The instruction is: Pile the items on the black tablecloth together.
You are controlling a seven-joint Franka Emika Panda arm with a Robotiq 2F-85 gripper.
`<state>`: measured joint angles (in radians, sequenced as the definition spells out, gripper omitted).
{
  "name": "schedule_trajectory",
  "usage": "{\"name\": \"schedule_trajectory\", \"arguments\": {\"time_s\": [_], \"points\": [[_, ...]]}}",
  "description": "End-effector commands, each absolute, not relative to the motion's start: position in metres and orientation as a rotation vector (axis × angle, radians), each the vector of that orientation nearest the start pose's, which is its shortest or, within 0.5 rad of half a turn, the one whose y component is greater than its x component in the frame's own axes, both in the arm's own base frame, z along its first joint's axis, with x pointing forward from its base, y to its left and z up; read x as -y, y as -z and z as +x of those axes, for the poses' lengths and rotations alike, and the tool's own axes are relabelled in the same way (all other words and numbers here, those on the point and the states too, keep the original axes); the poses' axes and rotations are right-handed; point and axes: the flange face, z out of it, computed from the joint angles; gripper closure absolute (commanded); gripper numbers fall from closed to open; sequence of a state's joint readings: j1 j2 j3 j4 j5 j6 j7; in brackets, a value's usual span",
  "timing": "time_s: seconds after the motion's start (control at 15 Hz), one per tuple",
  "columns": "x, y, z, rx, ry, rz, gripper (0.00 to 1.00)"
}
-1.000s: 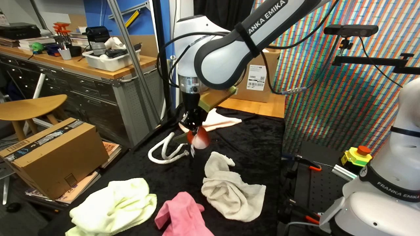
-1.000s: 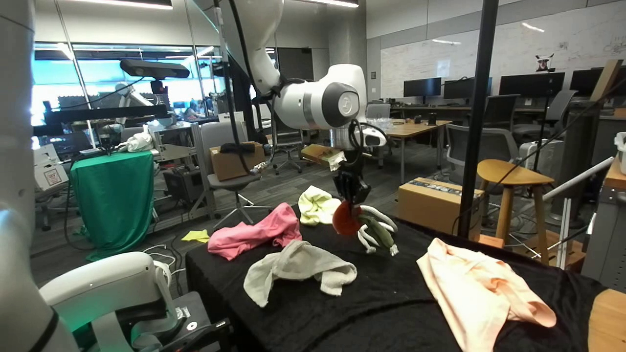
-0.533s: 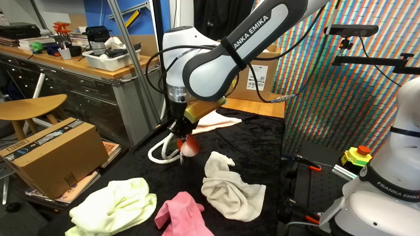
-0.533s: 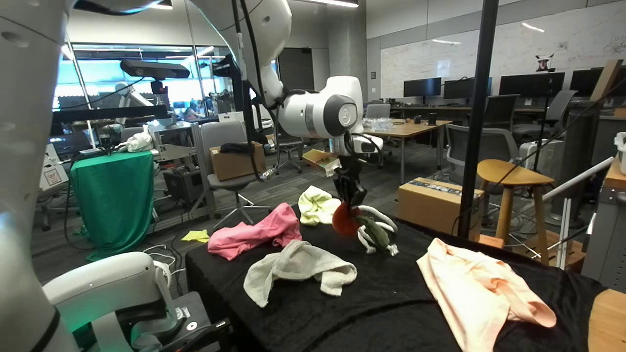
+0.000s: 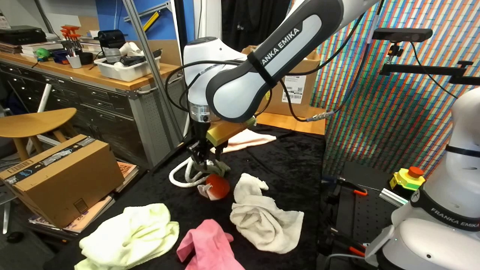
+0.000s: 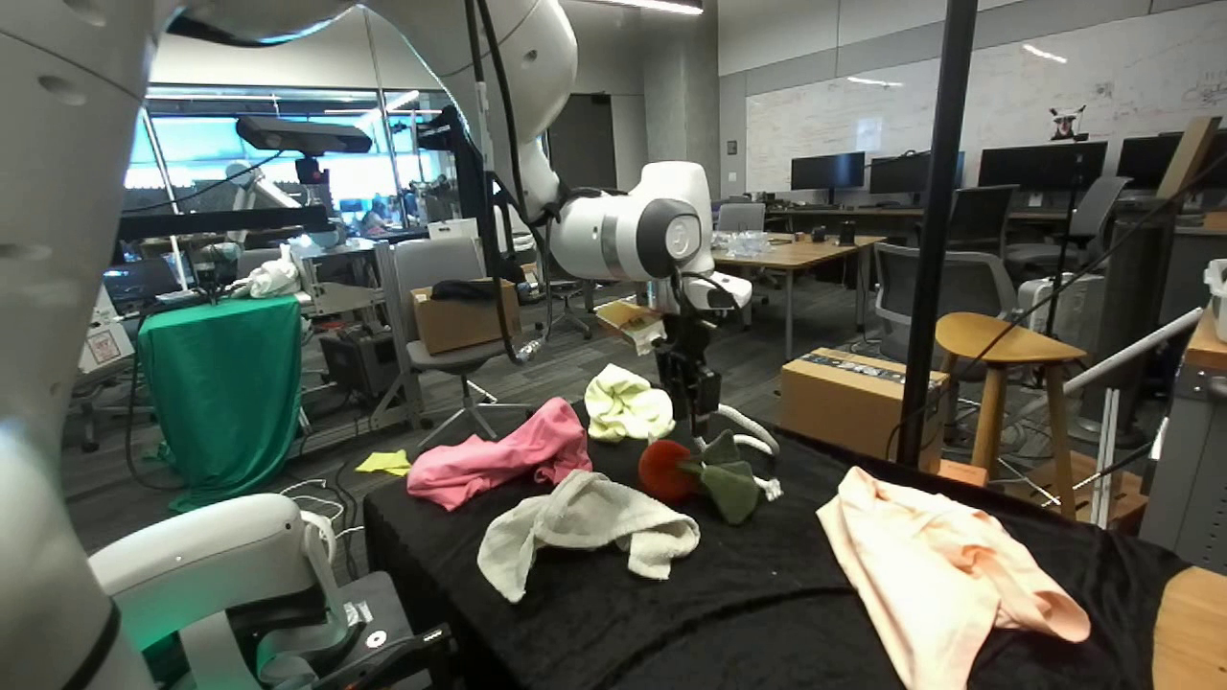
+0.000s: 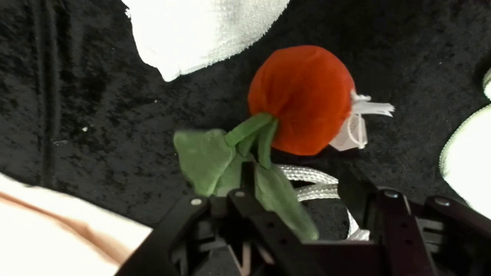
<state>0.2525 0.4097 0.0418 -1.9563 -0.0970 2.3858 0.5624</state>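
The red ball-like toy (image 7: 303, 99), with green leaves (image 7: 205, 159) and a white tail, lies low over or on the black tablecloth (image 6: 767, 613). My gripper (image 7: 296, 174) stands open above it; one leaf reaches between its fingers beside the left one, and nothing is gripped. Behind the toy, the white rope loop (image 5: 180, 183) is partly hidden by leaves and gripper. A grey-white cloth (image 5: 266, 225) lies close to the toy. The pink cloth (image 5: 208, 245) and pale yellow-green cloth (image 5: 129, 238) are nearer that camera. A peach cream cloth (image 6: 944, 575) is apart from them.
A taped cardboard box (image 5: 62, 180) stands beyond the table's edge, and a further box (image 5: 292, 88) sits behind on wood. A black pole (image 6: 930, 240) rises beside the tablecloth. A red-topped emergency stop (image 5: 408, 178) is near the robot base.
My gripper has come down and opened, letting go of the red toy. The toy has dropped, its leaves now spread below the fingers. The cloths and rope have not moved.
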Motion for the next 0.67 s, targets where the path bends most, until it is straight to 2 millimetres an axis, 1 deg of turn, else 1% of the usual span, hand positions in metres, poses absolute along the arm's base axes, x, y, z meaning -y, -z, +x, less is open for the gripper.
{"name": "schedule_trajectory", "arguments": {"time_s": [0.0,0.07,0.13,0.27,0.4,0.53,0.6], "points": [[-0.179,-0.278,0.595,-0.329,0.093,-3.174,0.1],[-0.179,-0.282,0.593,-0.322,0.088,-3.179,0.02],[-0.18,-0.285,0.59,-0.309,0.079,-3.182,0.0],[-0.182,-0.3,0.581,-0.258,0.028,-3.206,0.0],[-0.187,-0.319,0.565,-0.146,-0.095,-3.237,0.0],[-0.196,-0.34,0.55,-0.021,-0.22,-3.288,0.0],[-0.201,-0.349,0.544,0.027,-0.252,-3.299,0.0]]}}
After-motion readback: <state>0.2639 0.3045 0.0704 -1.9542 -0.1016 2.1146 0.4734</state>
